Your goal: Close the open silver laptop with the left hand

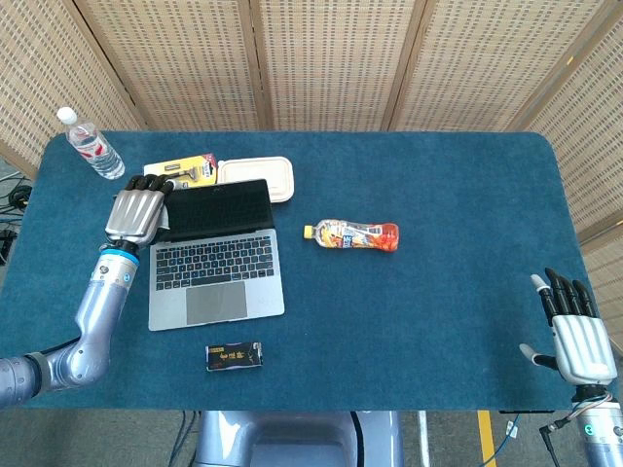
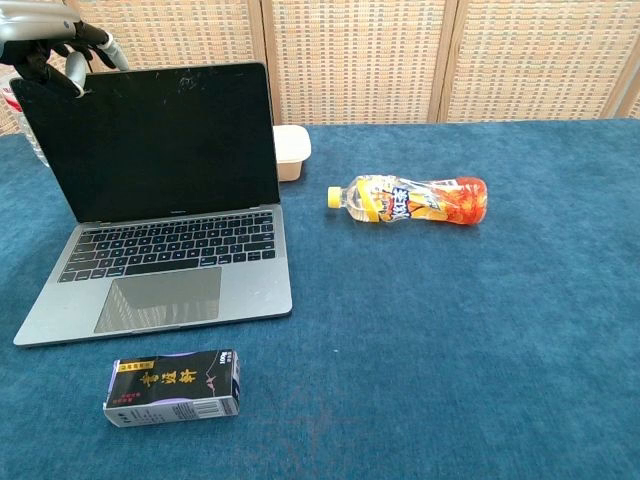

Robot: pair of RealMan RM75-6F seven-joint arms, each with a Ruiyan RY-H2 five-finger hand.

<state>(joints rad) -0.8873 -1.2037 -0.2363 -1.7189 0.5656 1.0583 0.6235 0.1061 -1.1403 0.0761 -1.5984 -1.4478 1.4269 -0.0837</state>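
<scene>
My left hand, fingers loosely curled, holds the silver laptop lid's far-left corner — the lid must swing toward me.

By the left hand stands one open laptop. Past its fingers lie one yellow packet and one lidded food box. Two bottles: water beside the hand, juice farther off. One small black carton below.
</scene>
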